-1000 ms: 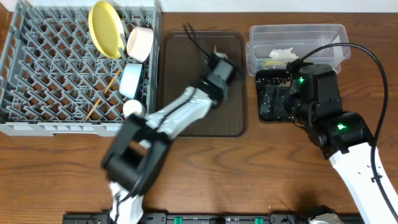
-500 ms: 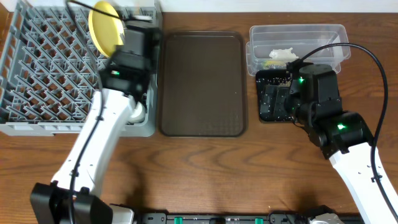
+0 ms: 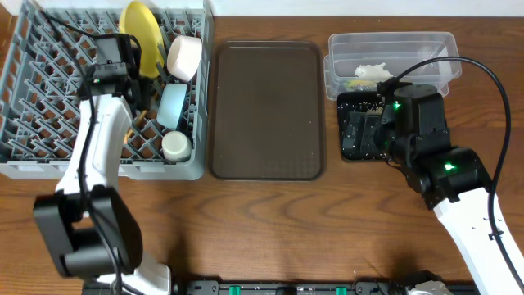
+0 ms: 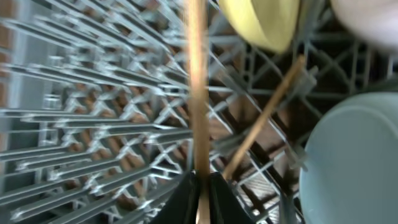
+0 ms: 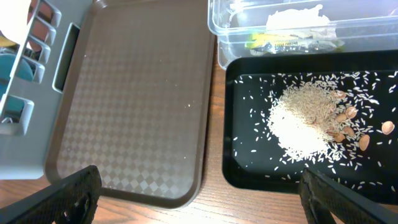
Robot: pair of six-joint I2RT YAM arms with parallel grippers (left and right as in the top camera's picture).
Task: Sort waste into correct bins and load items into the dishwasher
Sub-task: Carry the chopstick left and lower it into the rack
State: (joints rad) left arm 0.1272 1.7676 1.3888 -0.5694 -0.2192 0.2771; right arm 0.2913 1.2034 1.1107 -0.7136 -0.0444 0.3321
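One grey dish rack [image 3: 49, 98] sat at the left end of the desk [image 3: 270, 229]. Inside the rack, near its right side, there was one yellow plate [image 3: 137, 37] standing on its edge. There was also one white cup [image 3: 184, 57], one light blue bowl [image 3: 173, 106] and one small white bowl [image 3: 175, 146].

The left gripper [image 4: 200, 183] was over the rack, close beside the plate. Its jaws were starting to loosen on the first chopstick [image 4: 198, 93]. The second chopstick [image 4: 264, 118] lay slanted among the rack's pegs, next to the blue bowl. That made two chopsticks.

One brown tray [image 3: 266, 111] lay just to the right of the rack. Two bins sat farther right of the rack, past the brown tray. One was a clear tub [image 3: 393, 45] and one was a black tray [image 5: 249, 168].

The clear tub held one lump of white paper [image 5: 297, 18] and one greenish-orange scrap [image 5: 273, 42]. The black tray held one pile of rice [image 5: 305, 124] with many loose grains around it. A few tan crumbs [image 5: 351, 121] lay at the pile's side.

The right gripper [image 5: 199, 180] hung above the black tray, well away from the rack. Its jaws were spread wide and held nothing.
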